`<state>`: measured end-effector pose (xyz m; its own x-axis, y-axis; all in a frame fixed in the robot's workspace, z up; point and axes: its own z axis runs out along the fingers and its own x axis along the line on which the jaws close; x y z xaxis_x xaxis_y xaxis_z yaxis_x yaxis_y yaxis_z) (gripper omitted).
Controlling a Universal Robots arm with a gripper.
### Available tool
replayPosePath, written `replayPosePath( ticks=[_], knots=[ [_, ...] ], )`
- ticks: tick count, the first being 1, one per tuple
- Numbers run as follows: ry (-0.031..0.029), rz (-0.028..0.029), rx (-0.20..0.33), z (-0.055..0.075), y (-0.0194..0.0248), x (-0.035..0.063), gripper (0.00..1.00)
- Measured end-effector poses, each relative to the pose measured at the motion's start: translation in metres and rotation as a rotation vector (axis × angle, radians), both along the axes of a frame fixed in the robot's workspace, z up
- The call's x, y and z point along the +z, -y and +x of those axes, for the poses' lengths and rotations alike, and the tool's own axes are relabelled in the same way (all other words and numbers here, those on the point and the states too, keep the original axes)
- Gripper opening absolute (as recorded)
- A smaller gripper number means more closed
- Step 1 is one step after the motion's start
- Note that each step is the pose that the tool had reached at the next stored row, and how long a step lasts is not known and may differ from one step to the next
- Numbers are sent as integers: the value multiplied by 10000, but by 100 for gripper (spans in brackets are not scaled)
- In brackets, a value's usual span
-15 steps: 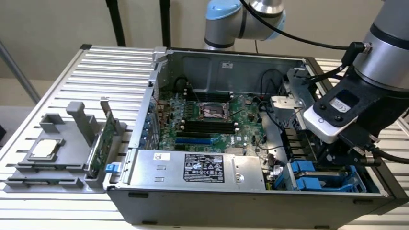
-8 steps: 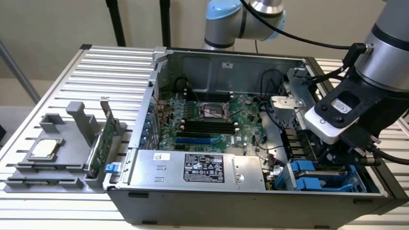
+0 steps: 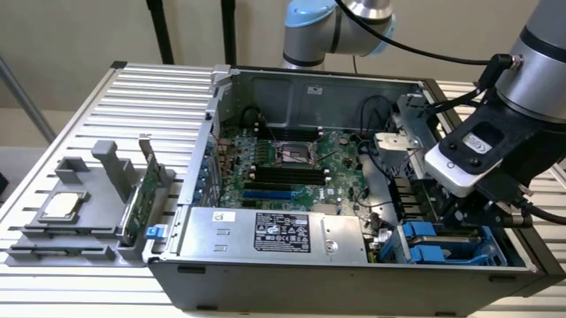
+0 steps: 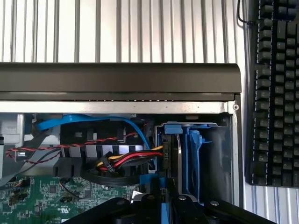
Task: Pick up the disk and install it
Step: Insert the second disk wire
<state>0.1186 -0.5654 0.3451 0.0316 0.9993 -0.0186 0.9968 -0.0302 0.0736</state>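
Exterior view: you see an open computer case (image 3: 354,278) lying on a ribbed metal tabletop (image 3: 159,86), with the robot arm (image 3: 539,73) coming in from 2 o'clock.
Pincer: your pincer (image 3: 473,215) is low inside the case at about 4 o'clock, down in the corner with the blue parts.
Pincer state: its black fingers (image 4: 187,207) are close together, but they do not pinch the disk.
Disk: the disk (image 4: 175,161) stands on its thin edge in the drive bay (image 4: 219,154), and you can see its silver side with the bright blue frame around it.
Disk in the exterior view: look at 4 o'clock in the case, where the blue frame (image 3: 423,233) sits just under the pincer.
Wires: red, yellow and black wires (image 4: 126,161) and a flat blue cable (image 4: 93,122) lie just beside the disk.
Green board: the big green board (image 3: 292,165) sits in the middle of the case.
Silver box: a silver box with a label (image 3: 265,232) lies along the case's near wall, at 6 o'clock.
Grey holder: a grey holder (image 3: 79,212) sits on the tabletop at 9 o'clock, well apart from the pincer.
Chip: a small square chip (image 3: 63,205) lies flat on the holder.
Green card: a thin green card (image 3: 142,199) stands up in the holder, next to the case.
Keyboard: in the wrist view a black keyboard (image 4: 273,93) lies outside the case.
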Motion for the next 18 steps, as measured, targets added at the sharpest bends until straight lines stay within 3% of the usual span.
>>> replayPosePath(
  ticks=[7, 18],
  knots=[
    [0, 23, 18, 0, 32, -47, 16],
    [0, 58, 109, 0, 33, -56, 16]
  ],
)
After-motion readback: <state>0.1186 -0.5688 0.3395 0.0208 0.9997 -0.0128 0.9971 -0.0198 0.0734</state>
